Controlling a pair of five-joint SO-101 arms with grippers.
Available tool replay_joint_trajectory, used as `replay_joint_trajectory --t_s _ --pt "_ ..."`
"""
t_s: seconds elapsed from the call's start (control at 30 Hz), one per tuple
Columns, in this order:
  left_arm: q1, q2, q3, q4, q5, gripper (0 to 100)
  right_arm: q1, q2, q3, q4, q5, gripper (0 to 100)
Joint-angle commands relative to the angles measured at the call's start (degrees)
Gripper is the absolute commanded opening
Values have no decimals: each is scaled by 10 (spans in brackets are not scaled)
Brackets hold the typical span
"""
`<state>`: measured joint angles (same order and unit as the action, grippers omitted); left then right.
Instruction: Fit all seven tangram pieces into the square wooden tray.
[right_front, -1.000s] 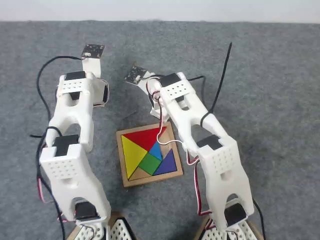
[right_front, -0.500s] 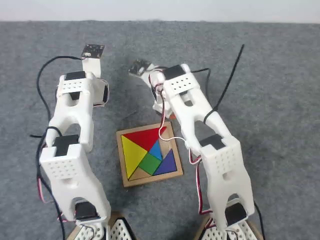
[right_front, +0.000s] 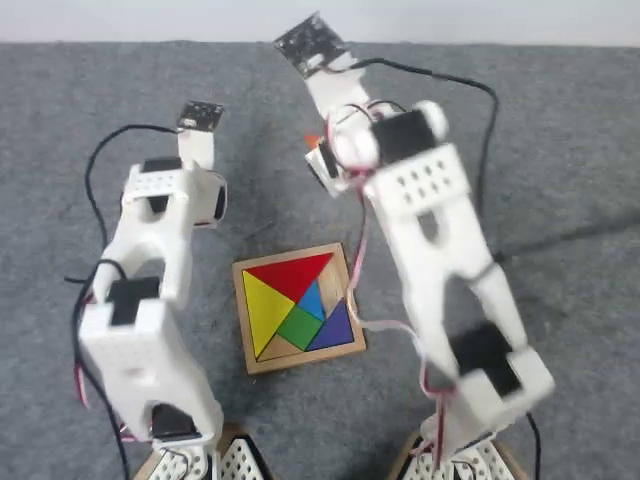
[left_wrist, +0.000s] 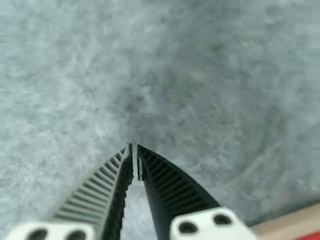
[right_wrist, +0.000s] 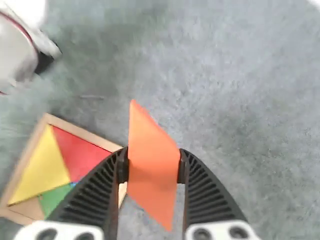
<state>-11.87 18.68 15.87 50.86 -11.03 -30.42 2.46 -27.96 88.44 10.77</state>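
High view looks down, sharing tray (right_front: 307, 359) with right wrist.

I find no words, numbers, labels or signs that I can read: none on the wooden tray (right_front: 305, 358), none on the coloured pieces (right_front: 262, 303) lying in it, none on the orange piece (right_wrist: 151, 165) between my right jaws, and none on the grey table (right_front: 560, 150).

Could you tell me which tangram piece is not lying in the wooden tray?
The orange parallelogram piece: it is clamped between the fingers of the right gripper, while the others lie flat in the square wooden tray.
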Motion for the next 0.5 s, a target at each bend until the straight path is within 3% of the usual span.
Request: replay_joint_trajectory --t_s 0.0,0.17,0.33,0.47 --pt "25 -189 181 -150 -20 12 -16 -153 109 -57 -44 8" --pt "63 -438 410 -303 -17 12 -20 -355 429 -272 -107 8" --pt "128 -587 492 -305 -16 12 -24 -543 769 -603 -173 8" --pt "156 -637 499 -305 -16 13 -25 -642 935 -822 -247 7"
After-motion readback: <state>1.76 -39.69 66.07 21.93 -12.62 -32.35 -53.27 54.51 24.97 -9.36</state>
